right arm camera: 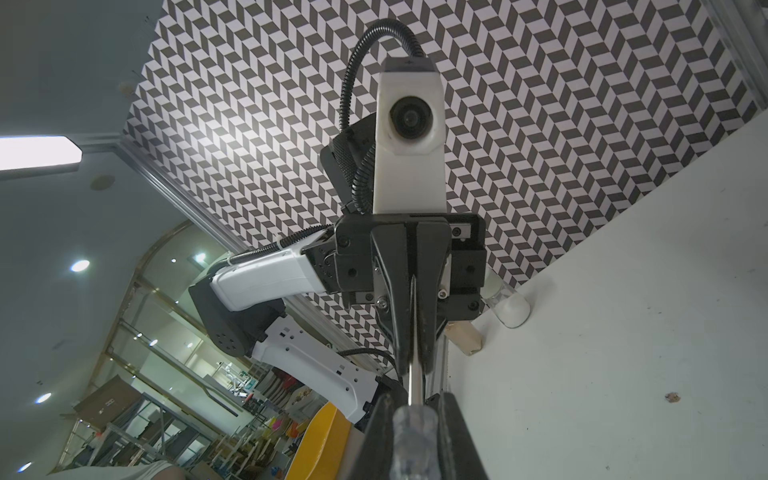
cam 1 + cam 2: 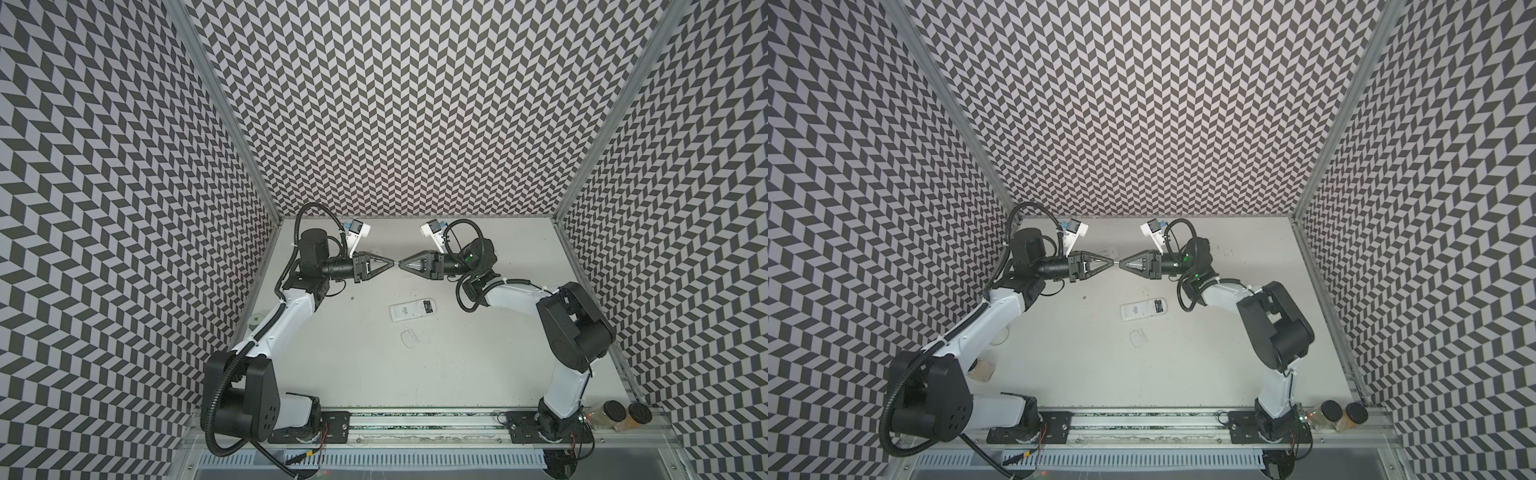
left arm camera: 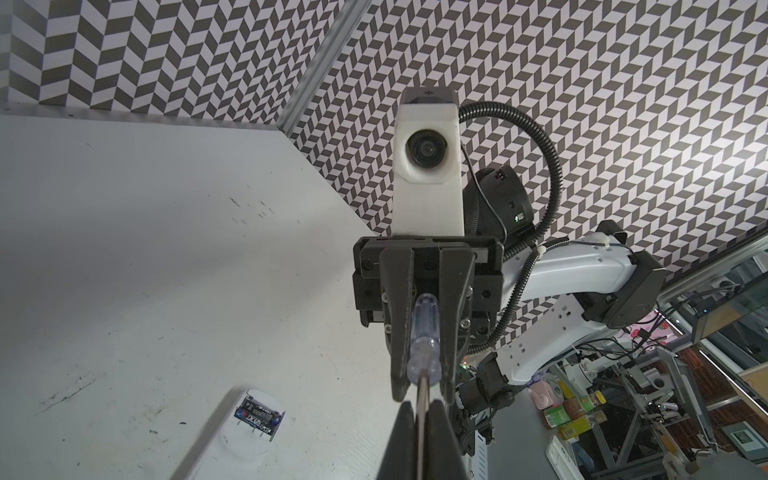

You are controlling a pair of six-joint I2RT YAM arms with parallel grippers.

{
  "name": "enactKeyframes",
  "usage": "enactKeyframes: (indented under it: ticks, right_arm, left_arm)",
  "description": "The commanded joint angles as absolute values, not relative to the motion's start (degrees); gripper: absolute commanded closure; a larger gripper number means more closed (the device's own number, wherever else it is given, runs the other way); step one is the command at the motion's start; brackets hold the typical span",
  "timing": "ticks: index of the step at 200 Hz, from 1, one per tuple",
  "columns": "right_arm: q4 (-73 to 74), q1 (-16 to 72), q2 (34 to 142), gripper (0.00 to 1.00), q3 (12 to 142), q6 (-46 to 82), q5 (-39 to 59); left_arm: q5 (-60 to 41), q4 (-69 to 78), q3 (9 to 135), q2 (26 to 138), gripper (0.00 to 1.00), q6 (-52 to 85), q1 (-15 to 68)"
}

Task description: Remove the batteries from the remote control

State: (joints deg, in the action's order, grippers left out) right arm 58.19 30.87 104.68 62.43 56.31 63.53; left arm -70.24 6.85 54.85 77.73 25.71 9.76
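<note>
The right gripper [image 2: 401, 263] clamps the clear handle of the screwdriver [image 3: 424, 332], arm held level, tip to tip with the left gripper [image 2: 392, 262], whose fingers flank the shaft; whether they pinch, I can't tell. The batteries [image 3: 259, 415] sit in the open remote [image 2: 405, 311], well below both

grippers: left gripper [image 2: 390, 262] and right gripper [image 2: 402, 264] meet tip to tip above the rear middle of the table [image 2: 478, 357]
screwdriver [image 3: 424, 332]: between both grippers, handle in the right, shaft in the left
remote [image 2: 409, 311]: on the table, in front of the tips
batteries [image 3: 259, 417]: in the remote's right end
cover [image 2: 409, 336]: just in front of the remote
jars [image 2: 611, 409]: front right corner
</note>
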Motion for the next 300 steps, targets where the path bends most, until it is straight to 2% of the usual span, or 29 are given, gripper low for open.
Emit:
enactKeyframes:
  ticks: [1, 20, 60, 91, 139, 149, 207, 270, 300]
  right_arm:
    - [50.5, 29.7, 99.9, 1.0, 60.6, 48.8, 62.0]
    - [48.2, 27.3, 95.9, 1.0, 57.1, 46.0, 60.6]
    - [29.8, 22.2, 86.5, 1.0, 51.9, 30.9, 55.5]
    - [19.4, 19.6, 79.4, 1.0, 48.3, 22.5, 50.0]
    - [9.7, 18.0, 70.0, 1.0, 43.8, 15.9, 41.5]
    - [7.4, 17.8, 68.4, 1.0, 43.5, 14.9, 39.6]
    - [-0.3, 17.7, 59.3, 1.0, 40.6, 11.1, 33.3]
    - [-2.5, 17.7, 52.5, 1.0, 36.5, 9.5, 29.4]
    - [-1.5, 17.7, 50.8, 1.0, 34.7, 9.7, 29.3]
  left_arm:
    - [-68.7, 2.0, 57.3, 77.1, 0.66, 19.4, 10.3]
    - [-66.8, -1.8, 58.2, 76.9, 0.56, 15.1, 9.9]
    - [-56.9, -7.5, 58.7, 77.9, 0.32, 7.3, 10.5]
    - [-49.1, -8.3, 59.1, 79.0, 0.17, 2.9, 11.3]
    - [-36.7, -13.3, 60.1, 82.5, 0.06, -11.9, 18.0]
    - [-35.5, -14.0, 60.2, 83.7, 0.0, -15.4, 20.4]
    - [-29.3, -15.2, 61.4, 91.6, 0.0, -25.1, 28.0]
    - [-29.6, -19.3, 66.5, 102.3, 0.02, -26.7, 32.9]
    - [-19.8, -20.6, 69.2, 106.6, 0.0, -27.7, 36.6]
